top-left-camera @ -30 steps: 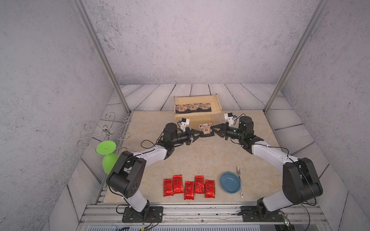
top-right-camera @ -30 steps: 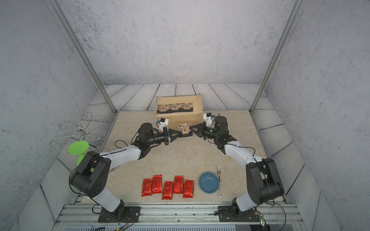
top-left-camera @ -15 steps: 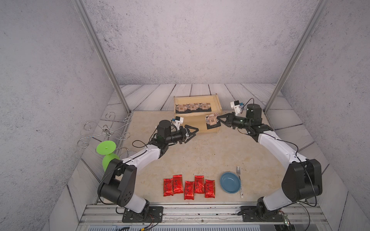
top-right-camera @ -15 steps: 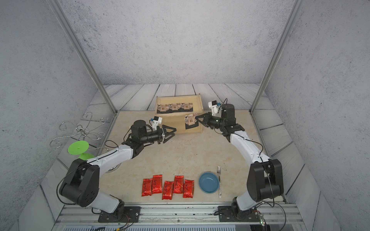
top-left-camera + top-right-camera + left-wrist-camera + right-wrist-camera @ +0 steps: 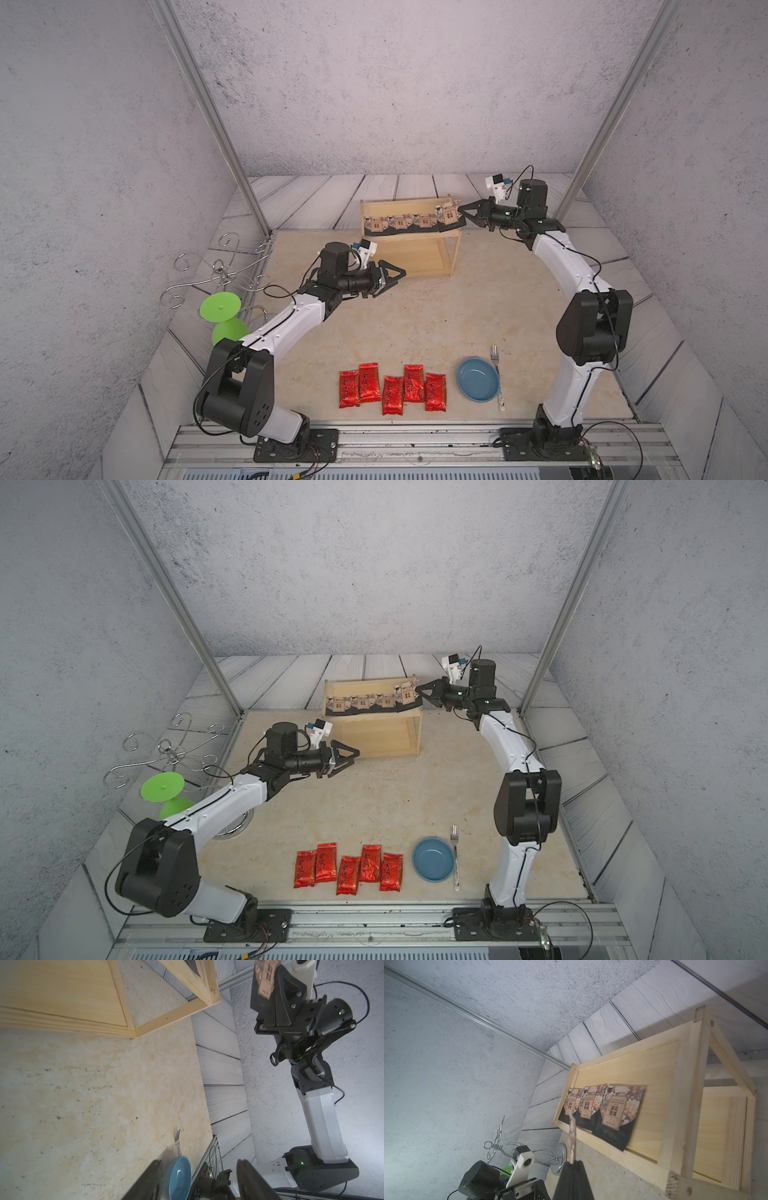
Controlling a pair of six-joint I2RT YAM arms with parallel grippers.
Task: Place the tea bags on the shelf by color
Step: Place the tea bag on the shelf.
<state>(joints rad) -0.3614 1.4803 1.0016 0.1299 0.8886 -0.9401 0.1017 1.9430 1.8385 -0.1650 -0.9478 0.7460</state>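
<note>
- R gripper (image 5: 462, 210) pinches black tea bag (image 5: 448, 212) at shelf (image 5: 455, 249) top's end edge; three black bags (image 5: 399, 222) just beyond.
- L gripper (image 5: 395, 276) wide, empty, near lower tier front; open tabletop (image 5: 457, 316) below.
- Red bags (image 5: 392, 388), bowl (image 5: 478, 380) far in front of both, at the near edge.

The beige tabletop (image 5: 415, 316) carries the wooden shelf (image 5: 456, 253) at upper centre. Five red tea bags (image 5: 392, 395) lie in a row at lower centre, with a blue bowl (image 5: 478, 380) and a fork (image 5: 497, 374) just to their right. Three black tea bags (image 5: 400, 222) lie on the shelf's top tier. The fourth black tea bag (image 5: 448, 214), at the tier's right end, possibly isn't resting on it.

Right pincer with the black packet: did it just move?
Yes. The right pincer, shut on the squarish black tea bag, went from in front of the pale wooden shelf up to its top tier's right end.
</note>
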